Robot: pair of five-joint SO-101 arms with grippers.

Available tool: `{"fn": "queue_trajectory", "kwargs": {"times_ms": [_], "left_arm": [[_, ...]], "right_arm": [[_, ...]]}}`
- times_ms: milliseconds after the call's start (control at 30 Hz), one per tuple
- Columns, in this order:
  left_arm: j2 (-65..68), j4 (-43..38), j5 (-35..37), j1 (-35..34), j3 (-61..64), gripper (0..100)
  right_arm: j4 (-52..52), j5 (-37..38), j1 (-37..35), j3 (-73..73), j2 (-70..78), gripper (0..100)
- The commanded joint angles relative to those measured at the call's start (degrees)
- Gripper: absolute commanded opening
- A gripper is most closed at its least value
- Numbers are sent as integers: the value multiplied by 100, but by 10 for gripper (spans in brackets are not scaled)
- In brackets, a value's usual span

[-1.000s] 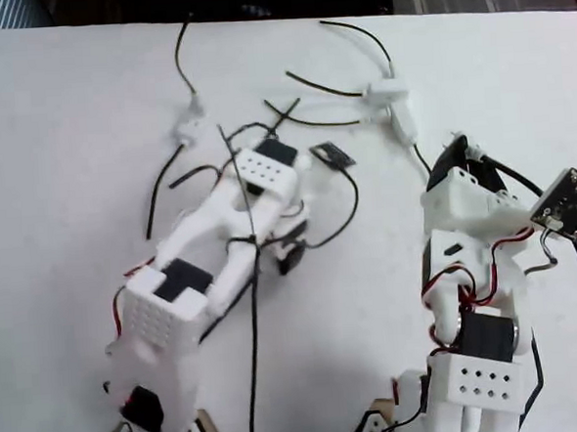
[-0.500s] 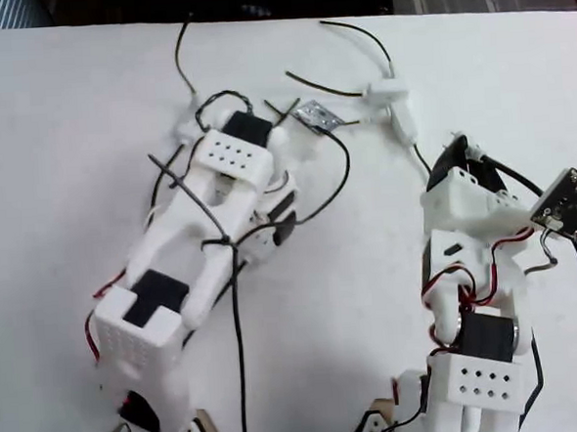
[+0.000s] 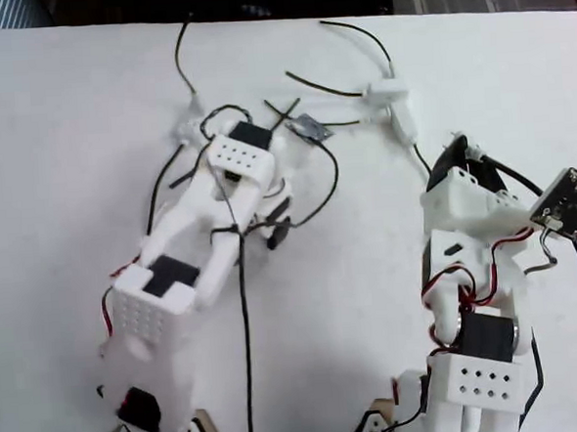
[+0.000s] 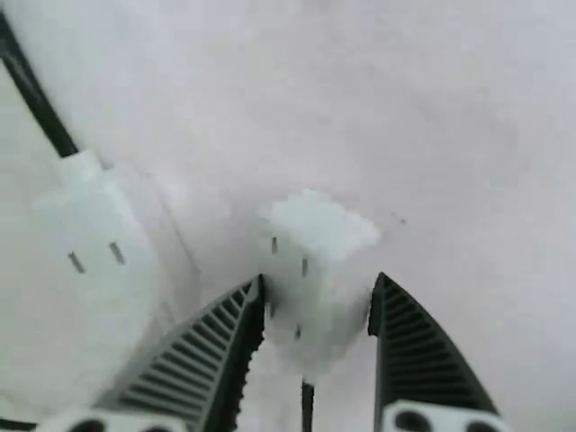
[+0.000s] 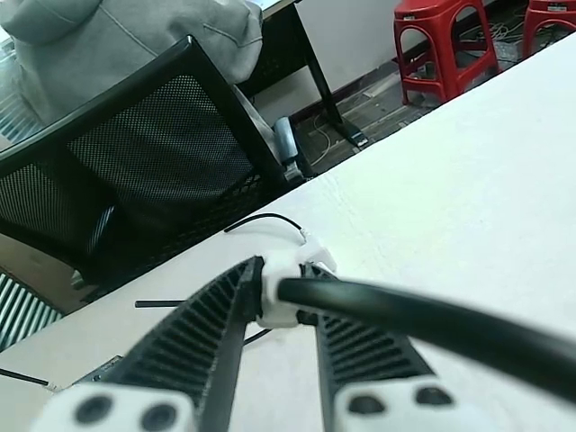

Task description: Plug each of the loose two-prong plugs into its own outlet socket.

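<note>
In the left wrist view my left gripper (image 4: 317, 281) stands open around a small white connector block (image 4: 315, 229) that lies on the table, one black finger on each side; whether they touch it I cannot tell. Beside it lies a white socket (image 4: 90, 256) with two slots and a black cable. From above, the left arm (image 3: 238, 155) reaches over these white pieces (image 3: 187, 129). My right gripper (image 5: 283, 268) is shut on a white plug (image 5: 279, 306) with a thick black cable (image 5: 432, 324), held above the table at the right (image 3: 458, 155).
Two more white connectors (image 3: 391, 100) with black cables lie at the back centre-right. Thin black wires (image 3: 310, 82) curl across the far middle of the white table (image 3: 59, 142). A black mesh chair (image 5: 135, 180) and red stools (image 5: 450, 36) stand beyond the table's edge.
The left arm has swung a little left and farther out, over the table's middle to the white pieces at the back left of centre. The right arm has kept still.
</note>
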Motion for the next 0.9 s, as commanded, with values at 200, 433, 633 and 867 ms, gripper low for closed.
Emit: {"fn": "queue_trajectory", "kwargs": {"times_ms": [200,433,633,867], "left_arm": [[66,167,35,646,-114,39],[-541,299,607,1015,-70,159],[-1200,519,589,989,-70,185],[-1578,615,571,470,-70,181]], "right_arm": [[-110,53,-40,-35,-57,17],[-110,53,-40,-35,-57,17],[-110,53,-40,-35,-57,17],[-110,53,-40,-35,-57,17]]}}
